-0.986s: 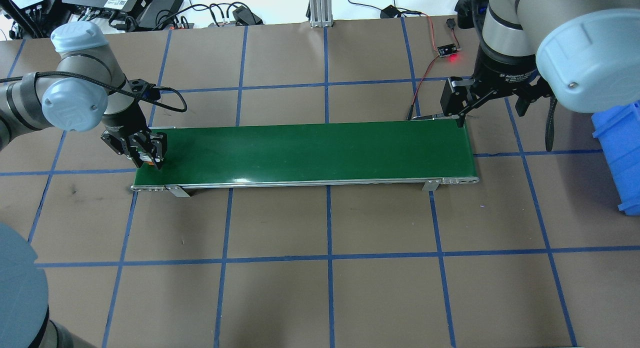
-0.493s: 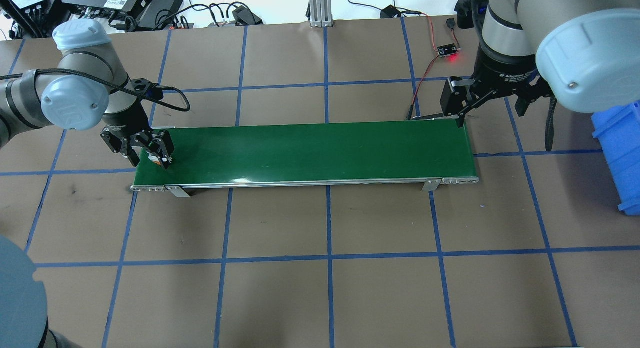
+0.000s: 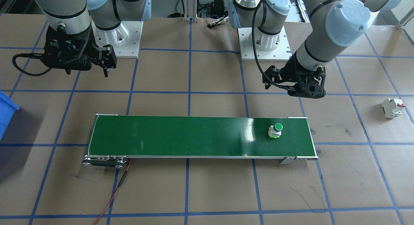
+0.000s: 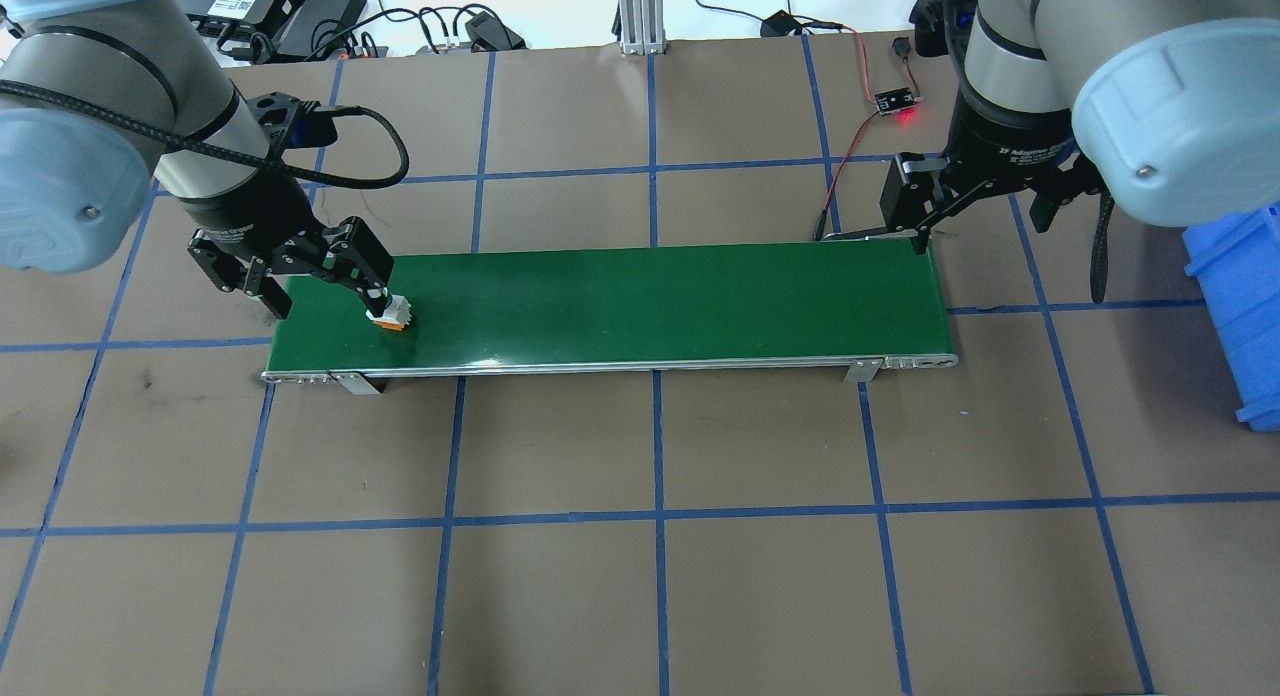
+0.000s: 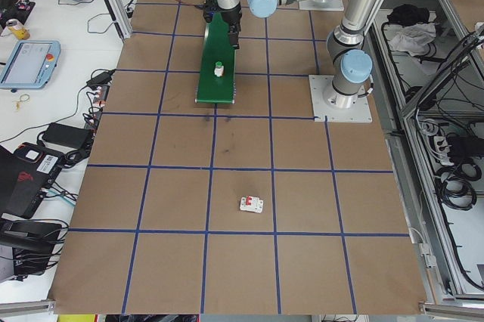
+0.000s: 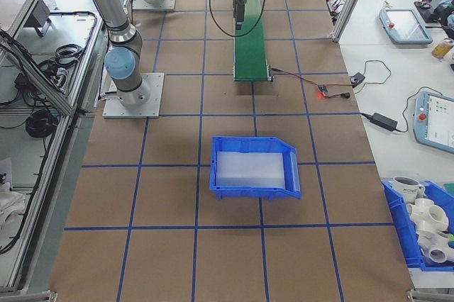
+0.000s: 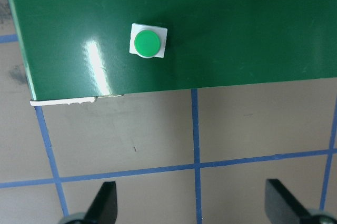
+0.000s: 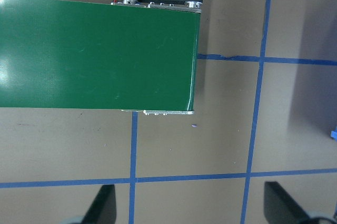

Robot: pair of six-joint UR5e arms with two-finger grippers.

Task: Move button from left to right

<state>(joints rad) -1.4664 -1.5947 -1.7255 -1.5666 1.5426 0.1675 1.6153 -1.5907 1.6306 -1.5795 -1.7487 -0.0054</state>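
In the front view, the button (image 3: 275, 131), a round glossy green cap on a blocky white body with lime trim, is seen upright on the smooth green belt (image 3: 181, 137) near its end on the robot's left. The left hand (image 3: 307, 89) is held above the table (image 3: 207, 192), apart from the button.

From overhead, the left hand (image 4: 320, 276) is spread wide and empty, the button (image 4: 392, 316) just beside one finger. The right hand (image 4: 975, 201) is also spread, holding nothing, at the belt's other end.

The table is covered in matt brown paper gridded with blue tape.

In the left wrist view, the button (image 7: 148, 42) is seen from above, near the belt's edge.
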